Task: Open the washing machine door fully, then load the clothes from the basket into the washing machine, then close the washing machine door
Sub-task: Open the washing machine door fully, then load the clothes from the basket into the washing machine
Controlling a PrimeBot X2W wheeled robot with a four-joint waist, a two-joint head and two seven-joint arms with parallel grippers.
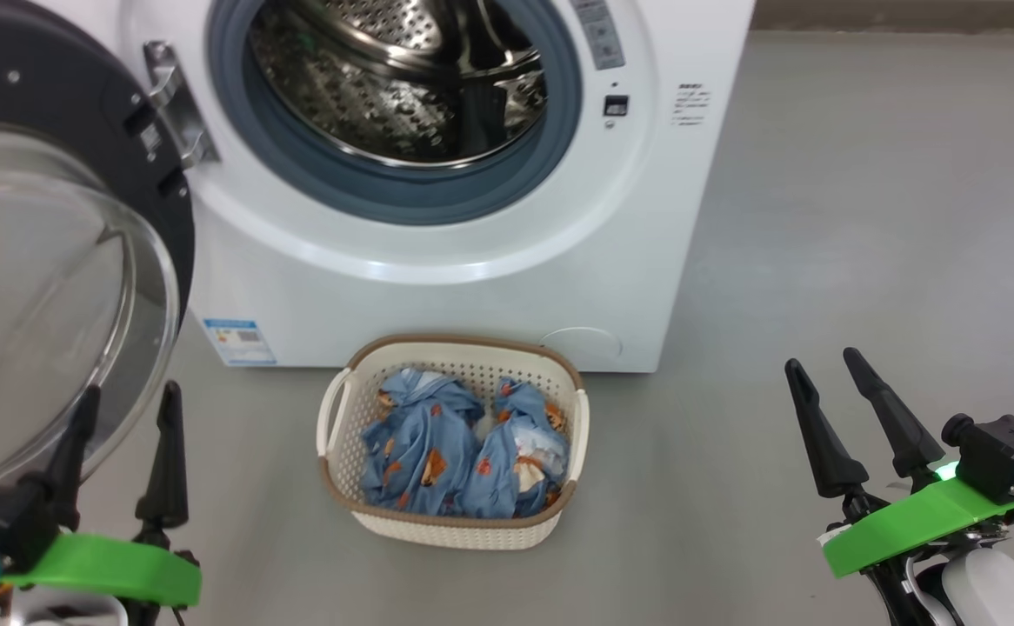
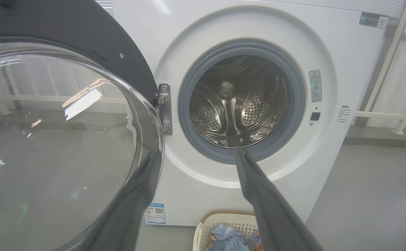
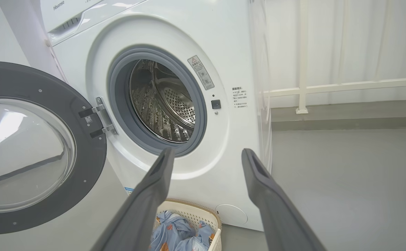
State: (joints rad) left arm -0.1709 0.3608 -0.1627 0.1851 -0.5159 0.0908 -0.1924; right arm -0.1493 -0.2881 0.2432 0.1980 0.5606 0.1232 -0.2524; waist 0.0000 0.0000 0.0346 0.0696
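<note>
The white washing machine (image 1: 437, 296) stands ahead with its steel drum (image 1: 403, 78) exposed. Its black door (image 1: 46, 261) with the glass bowl is swung wide to the left, also seen as the washing machine door (image 3: 32, 150) in the right wrist view. On the floor in front sits the cream basket (image 1: 453, 439) holding the blue printed clothes (image 1: 463, 452). My left gripper (image 1: 129, 400) is open at lower left, its left finger just in front of the door's glass. My right gripper (image 1: 824, 365) is open at lower right, well clear of the basket.
Grey floor (image 1: 863, 217) stretches to the right of the machine. A white railing (image 3: 328, 87) and pale curtains stand behind on the right. The open door takes up the space on the left.
</note>
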